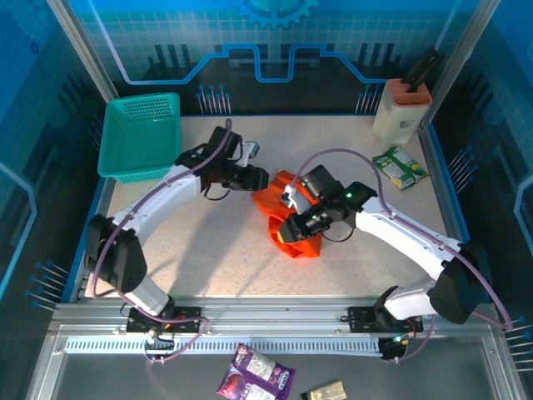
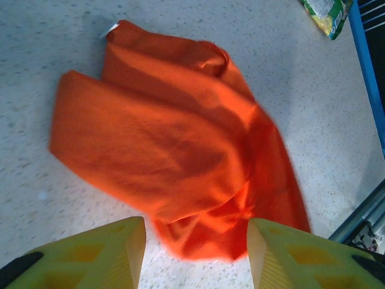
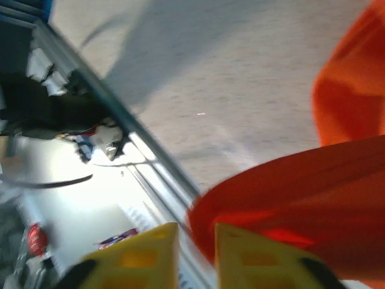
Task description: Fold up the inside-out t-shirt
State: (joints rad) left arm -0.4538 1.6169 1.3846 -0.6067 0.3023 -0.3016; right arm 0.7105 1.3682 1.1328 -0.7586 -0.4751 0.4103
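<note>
left gripper (image 2: 195, 224) is standing wide open, the inside-out t-shirt (image 2: 162, 138) lying crumpled just beyond its fingers. right gripper (image 3: 196, 232) is showing narrow fingers, cloth draping beside them; whether they are pinching it cannot be told. risk: thin fabric slipping out under pull, bunching the heap.

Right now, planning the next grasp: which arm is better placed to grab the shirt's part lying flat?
Left, probably: the left claw hangs open above the t-shirt, while the right claw looks nearly shut at another fold.
</note>
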